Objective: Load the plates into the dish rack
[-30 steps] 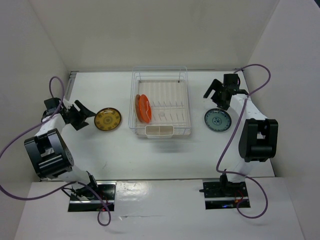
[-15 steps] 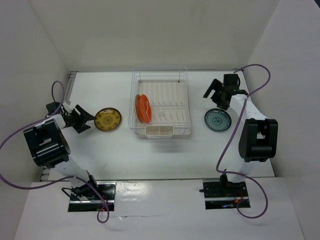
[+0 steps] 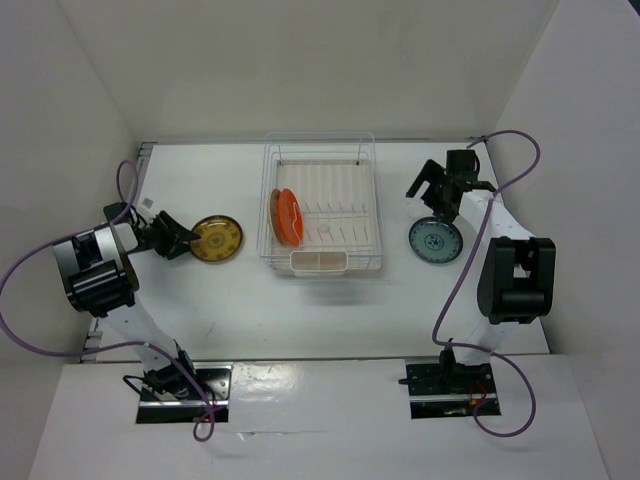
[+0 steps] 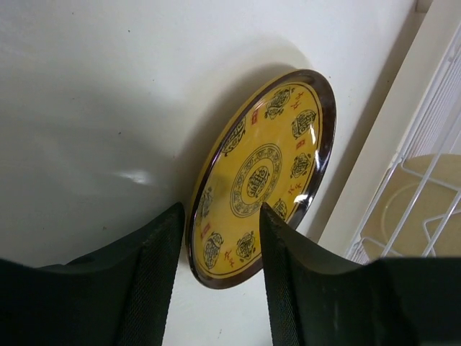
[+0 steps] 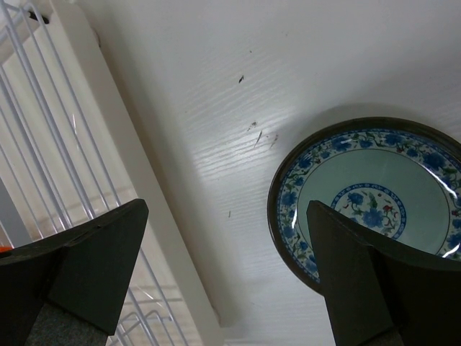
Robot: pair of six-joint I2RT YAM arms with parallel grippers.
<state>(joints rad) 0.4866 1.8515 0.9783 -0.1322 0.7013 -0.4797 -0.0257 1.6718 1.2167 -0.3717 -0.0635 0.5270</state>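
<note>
The yellow plate (image 3: 216,239) with brown pattern lies flat on the table, left of the white wire dish rack (image 3: 322,150). My left gripper (image 3: 180,240) is at its left edge. In the left wrist view the jaws of the left gripper (image 4: 220,213) straddle the yellow plate's (image 4: 263,169) near rim, partly closed, with a gap still showing. An orange plate (image 3: 288,216) stands upright in the rack's left side. The white plate with blue-green pattern (image 3: 435,240) lies right of the rack. My right gripper (image 3: 428,190) hangs open just behind it, nothing between its fingers (image 5: 94,252).
The rack's beige holder (image 3: 319,262) is at its near end. A pale round shape (image 4: 421,209) shows through the rack's wires (image 4: 432,122). The rack's edge (image 5: 43,137) runs left of the blue-green plate (image 5: 374,202). White walls close in the table on three sides.
My left arm has swung right, bringing its gripper up to the yellow plate's edge, and its jaws have narrowed. The right arm and the plates have not moved.
</note>
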